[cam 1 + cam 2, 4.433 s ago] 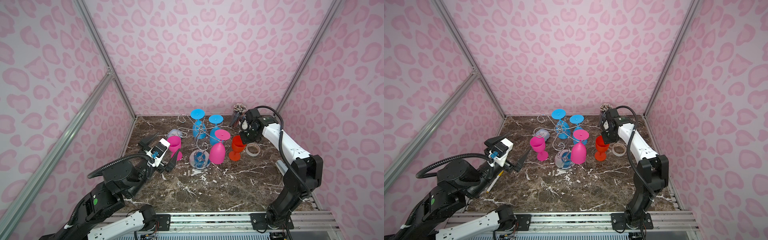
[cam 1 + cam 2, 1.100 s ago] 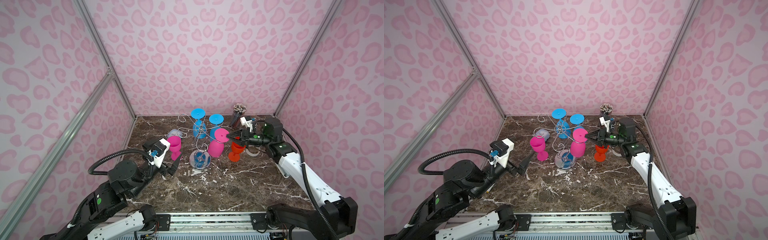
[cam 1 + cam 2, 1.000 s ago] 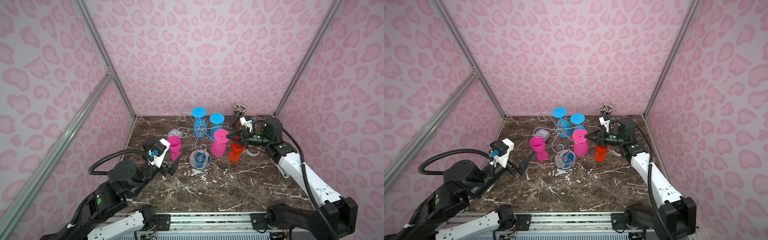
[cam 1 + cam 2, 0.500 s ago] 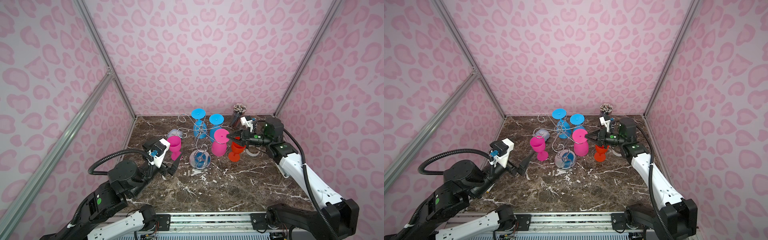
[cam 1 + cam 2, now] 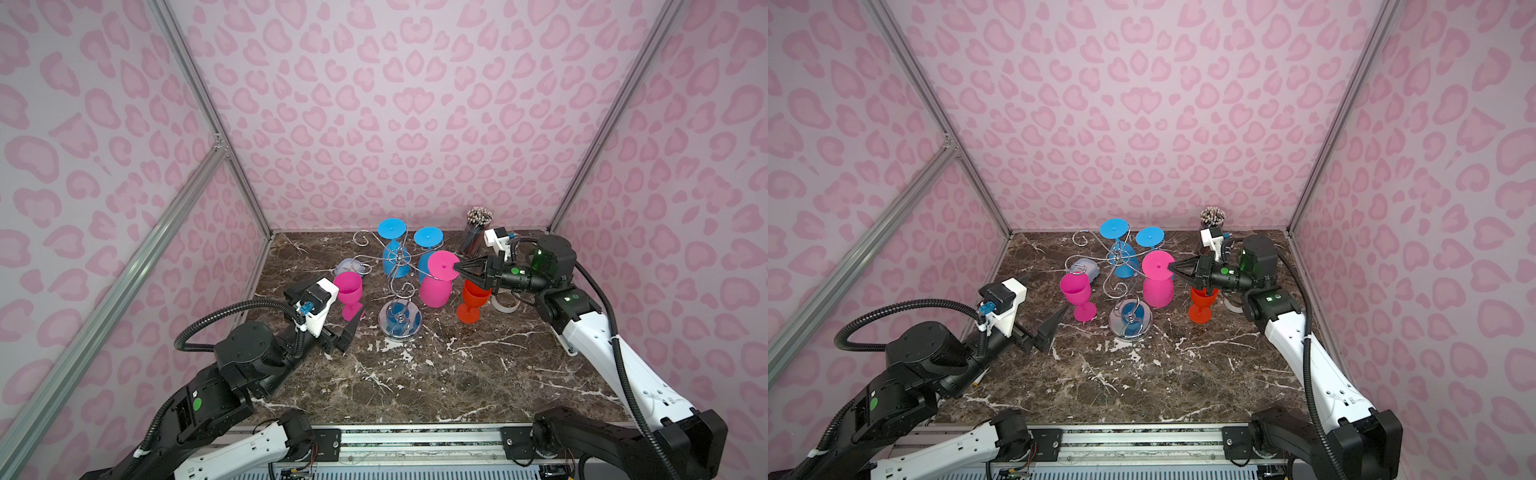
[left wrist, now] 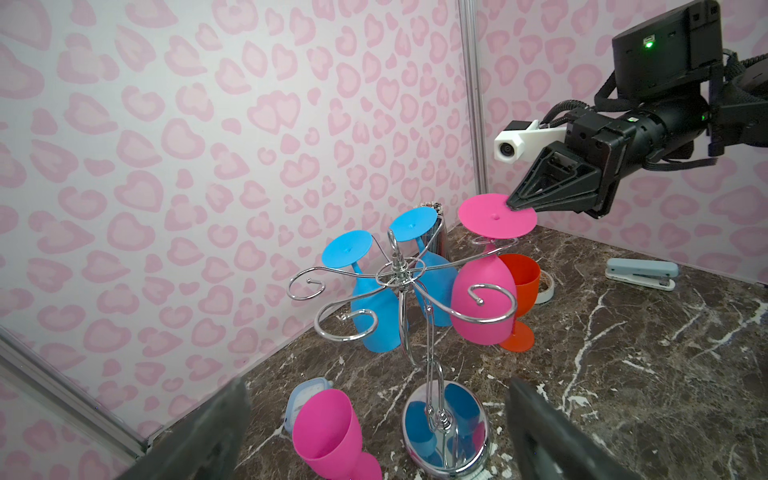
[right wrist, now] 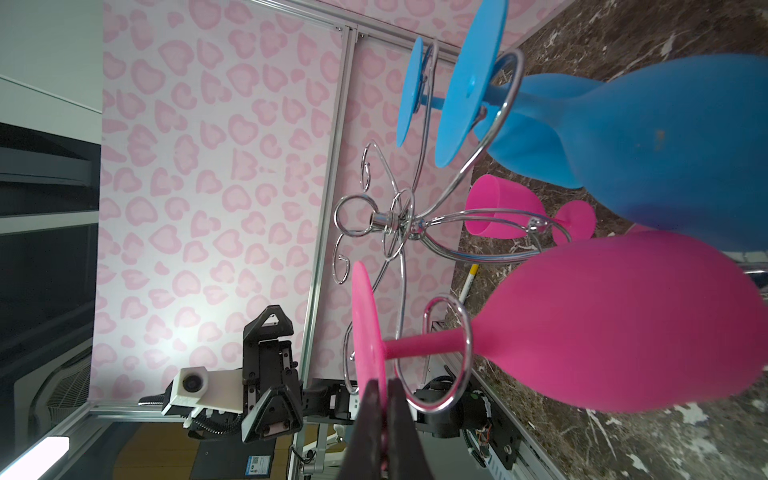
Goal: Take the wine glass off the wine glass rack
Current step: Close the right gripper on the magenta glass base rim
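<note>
1. Counting the glasses gives five: three hang upside down on the rack and two stand upright on the table.
2. The three hung ones are the pink hanging glass [image 5: 434, 291], a first blue glass [image 5: 395, 264] and a second blue glass [image 5: 428, 238].
3. The two upright ones are a pink standing glass [image 5: 348, 286] to the left of the rack and a red glass [image 5: 473, 297] to its right.
4. There is one wine glass rack [image 5: 390, 328]. It is chrome wire with curled arms on a round mirror base, and it stands mid-table.
5. The right hand [image 5: 458, 270] is pressed together on the edge of the pink hanging glass's foot. In the right wrist view the stem of that glass lies inside a wire loop of the rack.
6. The left hand [image 5: 1046, 291] is spread wide and holds nothing. It hovers high near the pink standing glass.
7. Single items: one cup of pencils [image 5: 476, 237] at the back, one tape roll [image 5: 505, 305] just behind the red glass, one stapler [image 6: 640, 272], and one small pale-blue box [image 5: 1086, 266] behind the pink standing glass.
8. The table [image 5: 457, 374] is dark brown marble with white veins.
9. Three walls [image 5: 395, 104] of pink heart-spotted print enclose it, with aluminium posts [image 5: 208, 112] at the corners.
</note>
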Controlling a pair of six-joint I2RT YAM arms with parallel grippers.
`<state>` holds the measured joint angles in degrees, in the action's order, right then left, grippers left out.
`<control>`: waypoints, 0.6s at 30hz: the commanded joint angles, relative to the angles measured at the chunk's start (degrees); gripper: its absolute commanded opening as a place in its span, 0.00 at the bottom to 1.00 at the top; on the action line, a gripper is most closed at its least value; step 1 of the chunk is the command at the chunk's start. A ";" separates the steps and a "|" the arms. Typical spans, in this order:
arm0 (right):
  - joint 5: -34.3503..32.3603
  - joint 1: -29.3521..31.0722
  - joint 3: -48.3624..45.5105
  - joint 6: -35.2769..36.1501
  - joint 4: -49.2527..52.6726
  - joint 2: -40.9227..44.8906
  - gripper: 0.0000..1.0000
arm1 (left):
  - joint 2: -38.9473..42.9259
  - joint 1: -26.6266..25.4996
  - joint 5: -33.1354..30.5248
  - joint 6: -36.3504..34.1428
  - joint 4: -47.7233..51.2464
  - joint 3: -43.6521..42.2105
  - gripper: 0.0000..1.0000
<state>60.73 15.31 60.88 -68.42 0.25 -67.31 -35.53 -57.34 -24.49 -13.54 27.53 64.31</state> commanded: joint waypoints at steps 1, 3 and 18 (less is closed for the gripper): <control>-0.53 0.11 -0.10 -0.74 -1.79 0.20 0.00 | 0.41 0.04 -0.03 0.53 -0.90 -0.25 0.97; -0.48 0.14 -0.38 -0.75 -1.51 0.42 0.00 | 0.71 0.05 -0.10 0.69 -0.73 -0.33 0.97; -2.75 1.18 -2.67 -1.89 -1.20 3.40 0.00 | 1.16 0.04 -0.21 0.75 -0.73 -0.84 0.97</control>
<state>58.39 15.94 58.28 -69.82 0.75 -64.23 -34.41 -57.34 -24.49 -13.17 27.57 63.64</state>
